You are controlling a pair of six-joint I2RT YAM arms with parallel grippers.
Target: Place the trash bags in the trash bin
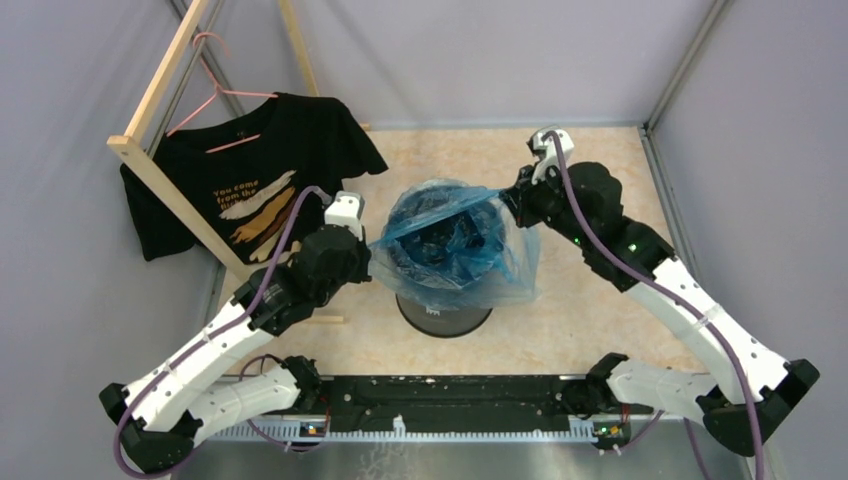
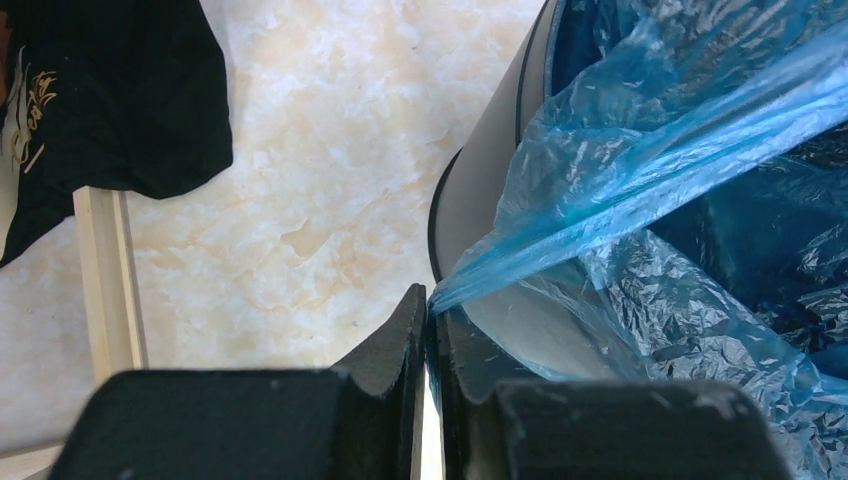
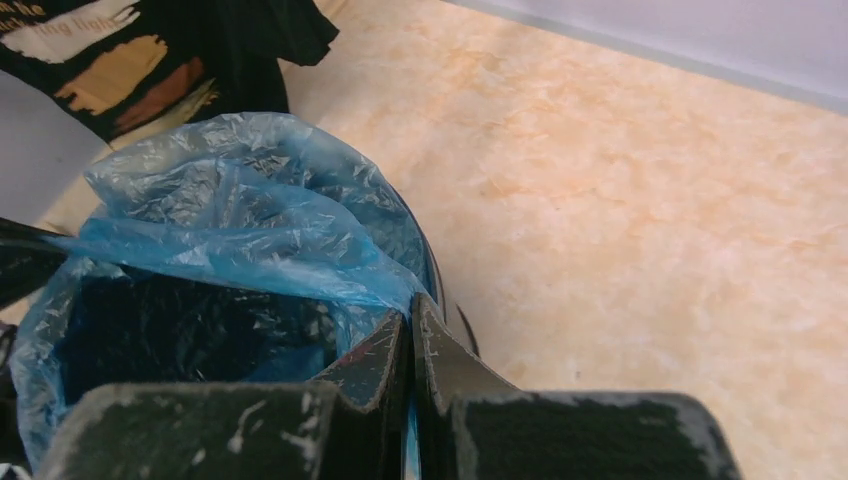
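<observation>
My left arm (image 1: 215, 345) and right arm (image 1: 700, 320), white shells on long links, black joint housings, a purple cable (image 1: 283, 245) along each, green lights (image 1: 632, 247) on the right one, scuffed matt-black fingers (image 3: 445, 365), white wrist cameras (image 1: 343, 210)

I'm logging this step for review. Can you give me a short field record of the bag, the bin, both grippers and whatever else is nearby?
trash bag: light blue, translucent, spread open over the bin's mouth, part hanging down its outside
trash bin: dark, round, upright on the table
left gripper: shut on the bag's edge, beside the bin's left wall
right gripper: shut on the bag's edge, at the opposite rim
black T-shirt: on a pink hanger, wooden rack, far left, apart from the bin
</observation>
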